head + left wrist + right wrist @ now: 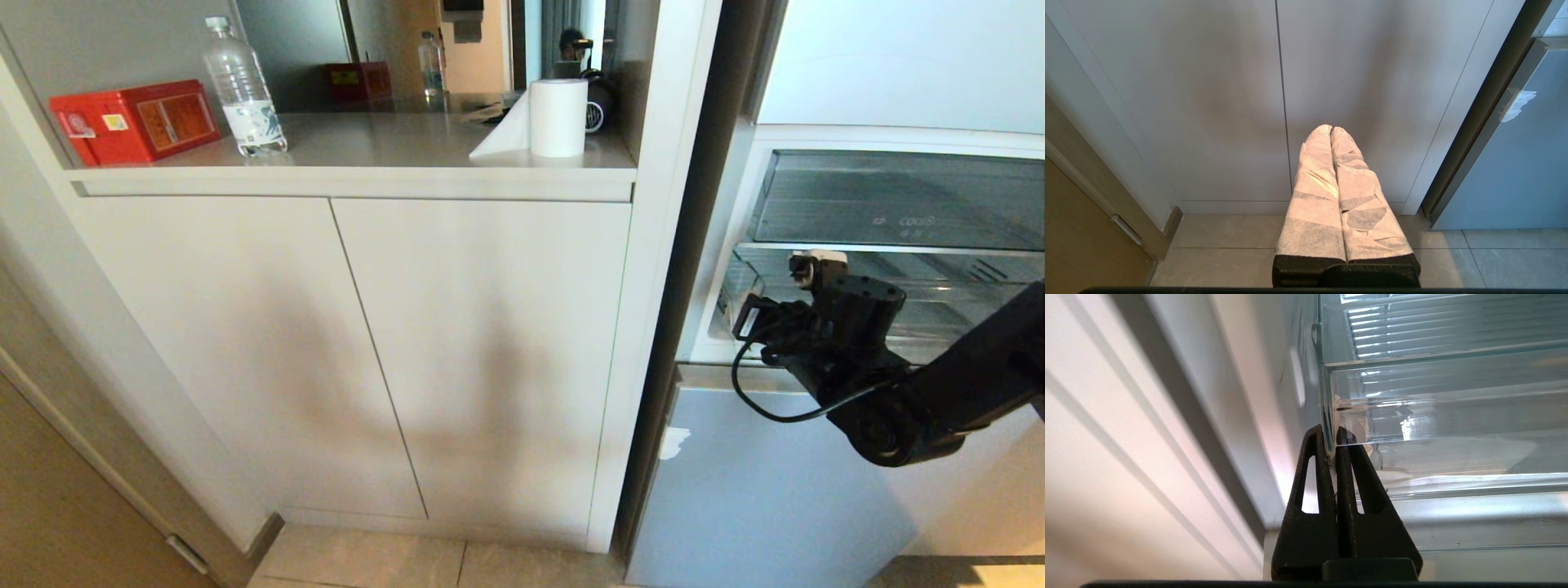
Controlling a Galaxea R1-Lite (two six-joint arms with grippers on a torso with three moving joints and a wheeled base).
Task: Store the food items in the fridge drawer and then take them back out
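Your fridge drawer (1437, 412), one wide clear plastic tray with a ribbed floor, sits at three o'clock in the head view, below one lettered clear drawer (898, 200). Your right tool (1333, 443) pinches its thin left side wall at the front corner. Left tool (1331, 130), paper-wrapped, is pressed together before two flat cabinet doors (1208, 102). On the tabletop (392, 143): one bottle (243, 90), one red box (135, 121), one paper roll (558, 117).

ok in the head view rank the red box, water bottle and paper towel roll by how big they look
1. red box, the largest
2. and 3. water bottle and paper towel roll: too alike to rank; the bottle is taller, the roll wider.
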